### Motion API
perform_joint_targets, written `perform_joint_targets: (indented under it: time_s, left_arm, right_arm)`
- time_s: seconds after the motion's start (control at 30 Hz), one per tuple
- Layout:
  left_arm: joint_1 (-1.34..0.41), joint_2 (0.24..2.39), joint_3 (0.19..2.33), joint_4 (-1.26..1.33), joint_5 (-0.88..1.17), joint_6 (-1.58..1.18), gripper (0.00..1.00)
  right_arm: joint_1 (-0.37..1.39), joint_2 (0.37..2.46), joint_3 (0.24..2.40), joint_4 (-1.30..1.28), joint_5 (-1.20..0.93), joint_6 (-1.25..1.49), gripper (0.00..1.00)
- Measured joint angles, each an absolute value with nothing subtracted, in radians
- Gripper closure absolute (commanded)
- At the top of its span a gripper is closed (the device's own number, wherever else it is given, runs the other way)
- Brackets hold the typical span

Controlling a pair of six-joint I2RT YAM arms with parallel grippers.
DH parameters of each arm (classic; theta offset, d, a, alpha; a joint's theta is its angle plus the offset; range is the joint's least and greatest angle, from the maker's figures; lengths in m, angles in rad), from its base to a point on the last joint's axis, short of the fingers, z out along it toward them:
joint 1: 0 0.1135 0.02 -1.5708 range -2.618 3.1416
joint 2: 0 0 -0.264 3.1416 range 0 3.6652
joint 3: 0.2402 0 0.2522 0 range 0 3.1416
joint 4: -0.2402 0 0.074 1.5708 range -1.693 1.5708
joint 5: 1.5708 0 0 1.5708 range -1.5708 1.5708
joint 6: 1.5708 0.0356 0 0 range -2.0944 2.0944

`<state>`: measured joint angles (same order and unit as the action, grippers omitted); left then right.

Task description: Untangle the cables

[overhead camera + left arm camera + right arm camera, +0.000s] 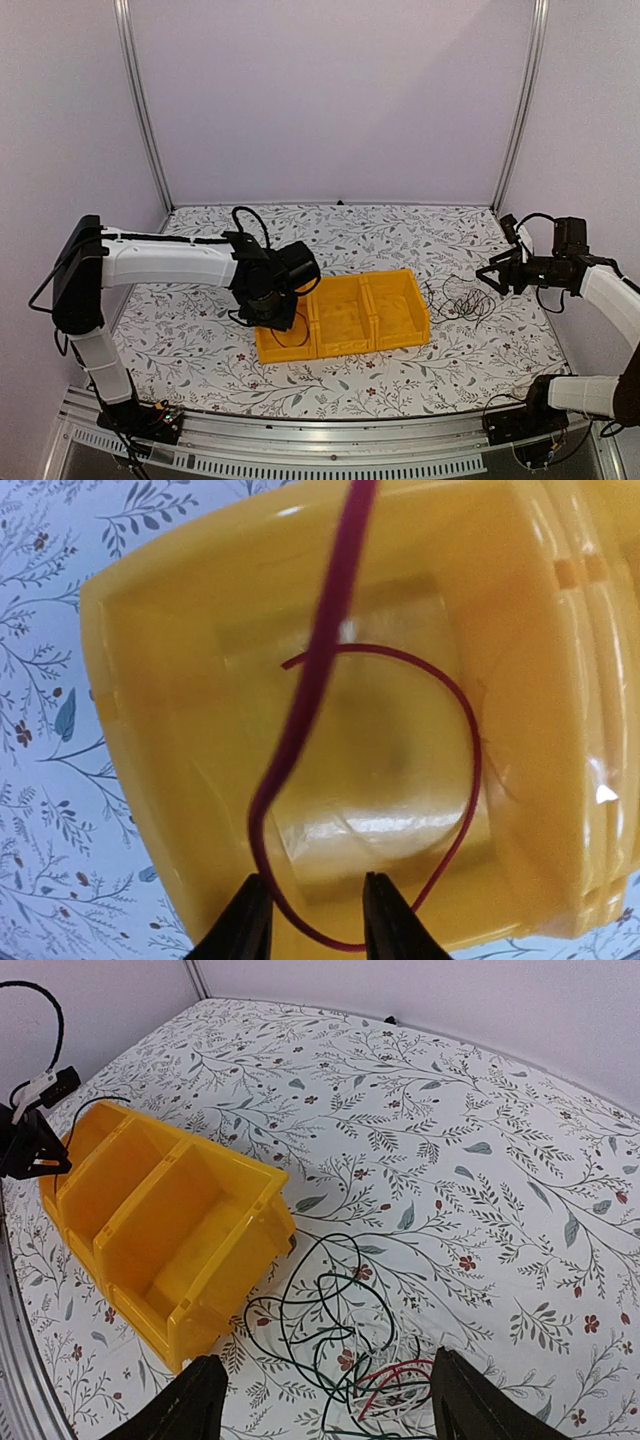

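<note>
A tangle of thin green, black, white and red cables (458,298) lies on the table just right of the yellow bin (400,275). My right gripper (492,275) is open and empty above its right side. In the right wrist view the tangle (350,1340) lies between the wide-apart fingers of the right gripper (325,1410), beside the bin (160,1220). My left gripper (272,315) hangs over the bin's left compartment. In the left wrist view it (318,920) is open. A separate red cable (470,760) loops in that compartment (170,700); it runs past the left finger (245,925).
The bin has three compartments; the middle and right ones hold nothing. The floral tablecloth (400,235) covers the table. Metal frame posts (520,100) and pale walls stand at the back. The left arm's gripper shows far left in the right wrist view (25,1145).
</note>
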<state>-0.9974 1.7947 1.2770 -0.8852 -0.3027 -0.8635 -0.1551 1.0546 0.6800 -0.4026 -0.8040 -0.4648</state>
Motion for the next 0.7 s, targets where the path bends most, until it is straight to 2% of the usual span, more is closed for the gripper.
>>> perform_joint_targets:
  time_s: [0.1,0.3,0.43,0.7]
  left_arm:
    - [-0.998,1.819,1.338,-0.912,-0.303,-0.849,0.49]
    - [-0.998,1.799,1.415,-0.97,-0.334,-0.825,0.36]
    - [-0.979,1.748,1.43,-0.995,-0.367,-0.814,0.38]
    - [-0.816,1.736,1.449,-0.948,-0.343,-0.647,0.54]
  right_arm:
    - [-0.153,1.055,0.68,-0.404,-0.806,-0.466,0.26]
    - [-0.151,1.053,0.681,-0.405,-0.818,-0.469,0.25]
    - [-0.149,1.053,0.682,-0.406,-0.823,-0.469,0.25]
    - [-0.138,1.049,0.682,-0.411,-0.825,-0.472,0.25]
